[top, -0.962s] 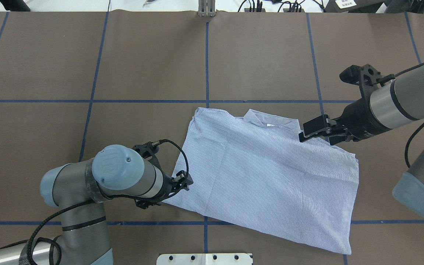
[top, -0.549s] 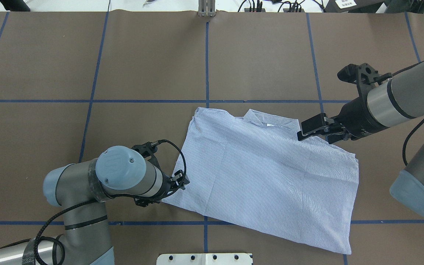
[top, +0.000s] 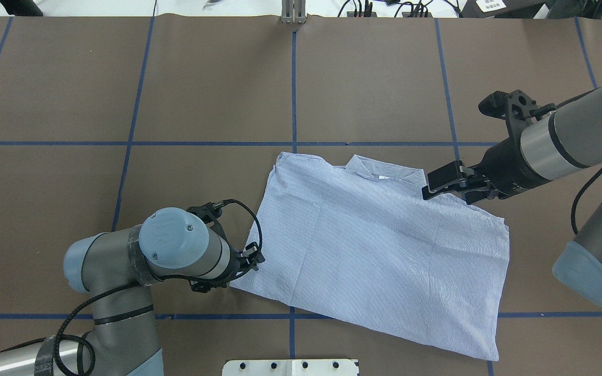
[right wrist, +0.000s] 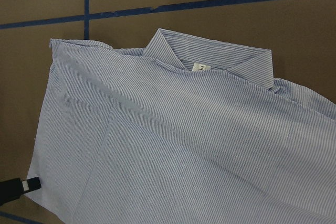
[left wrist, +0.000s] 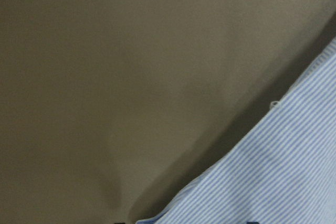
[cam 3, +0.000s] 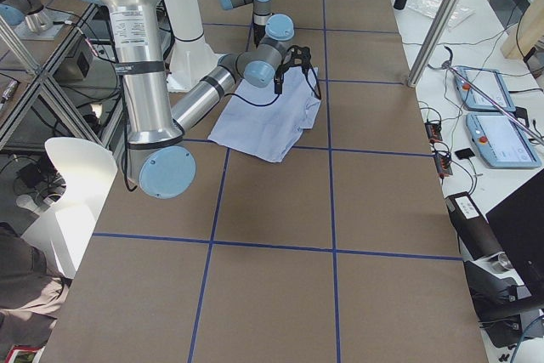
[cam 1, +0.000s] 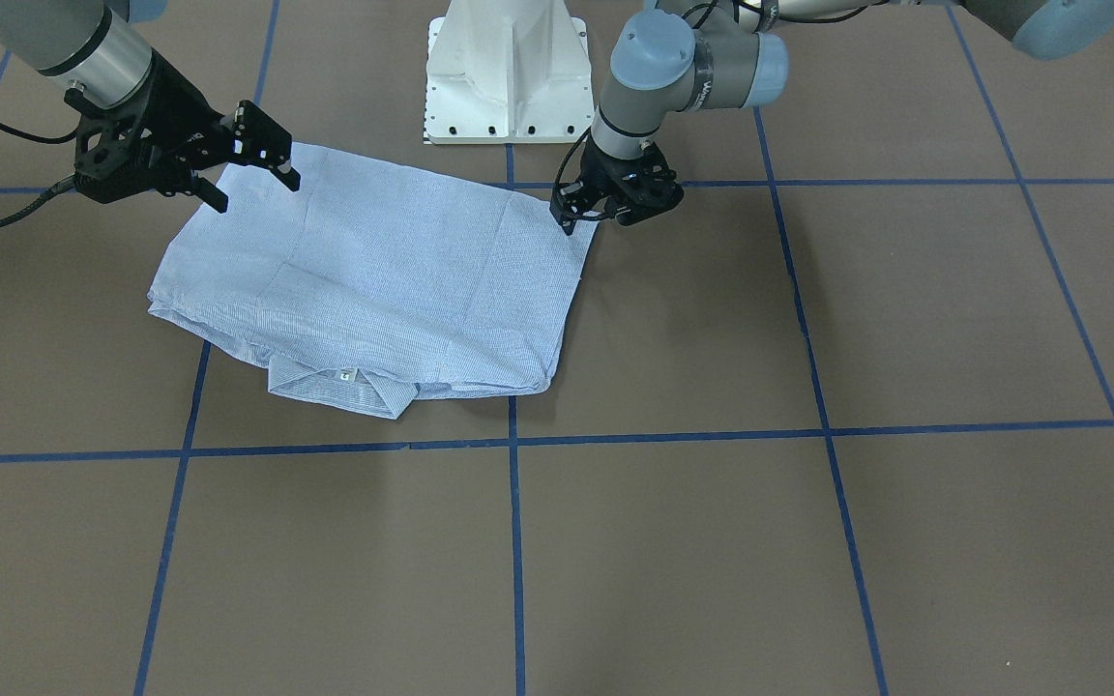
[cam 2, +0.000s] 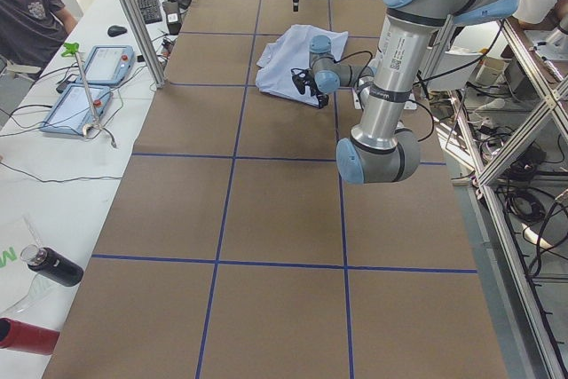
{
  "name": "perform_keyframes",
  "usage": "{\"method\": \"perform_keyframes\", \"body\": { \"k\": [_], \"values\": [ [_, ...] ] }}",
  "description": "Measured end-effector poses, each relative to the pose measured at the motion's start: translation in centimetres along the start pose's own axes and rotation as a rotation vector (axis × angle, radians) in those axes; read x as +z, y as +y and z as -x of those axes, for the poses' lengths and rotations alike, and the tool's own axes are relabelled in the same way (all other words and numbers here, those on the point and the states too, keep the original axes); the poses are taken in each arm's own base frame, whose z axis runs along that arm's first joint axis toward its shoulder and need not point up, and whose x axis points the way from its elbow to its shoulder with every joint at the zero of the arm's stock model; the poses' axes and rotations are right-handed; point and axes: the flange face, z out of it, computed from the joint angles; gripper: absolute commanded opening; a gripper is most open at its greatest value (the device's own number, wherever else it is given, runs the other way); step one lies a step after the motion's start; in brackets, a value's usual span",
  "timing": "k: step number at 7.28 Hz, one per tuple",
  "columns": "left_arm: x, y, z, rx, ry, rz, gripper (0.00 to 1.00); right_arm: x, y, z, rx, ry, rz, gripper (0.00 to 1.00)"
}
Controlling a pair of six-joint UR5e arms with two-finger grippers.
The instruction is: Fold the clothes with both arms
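**Striped shirt lies folded on the bench**

We see the pale blue-and-white striped shirt [top: 384,250] folded into a rough rectangle, flat on the brown bench [top: 201,94]. Its collar [top: 379,169] and white label [right wrist: 200,67] face away from the robot. The right hand [cam 1: 257,191] hovers spread wide and empty beside the collar. The left hand [top: 253,258] sits at a near corner; it holds nothing, but we cannot tell whether it is closing.
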Motion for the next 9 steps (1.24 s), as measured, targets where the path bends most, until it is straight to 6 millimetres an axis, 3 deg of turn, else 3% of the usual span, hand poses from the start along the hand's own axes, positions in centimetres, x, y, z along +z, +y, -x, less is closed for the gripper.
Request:
{"method": "perform_keyframes", "body": {
  "k": [2,3,5,7,9],
  "values": [
    [0.22,-0.01,0.09,-0.001,-0.007,-0.001,0.67,0.02,-0.06,-0.06,0.001,0.001,0.0,1.0],
    [0.26,0.02,0.1,0.0,-0.008,0.0,0.57,0.0,-0.09,-0.08,0.002,0.001,-0.001,1.0],
    [0.31,0.1,0.17,0.0,-0.009,0.002,0.33,-0.02,-0.2,-0.2,0.005,0.003,-0.003,1.0],
    [0.29,0.23,0.12,0.0,-0.015,0.002,0.0,-0.16,-0.42,-0.44,0.01,0.005,-0.007,1.0],
    [-0.4,0.63,-0.26,-0.003,-0.029,0.004,0.0,-0.52,-0.77,-0.71,0.017,0.006,-0.013,1.0]
  ]
}}
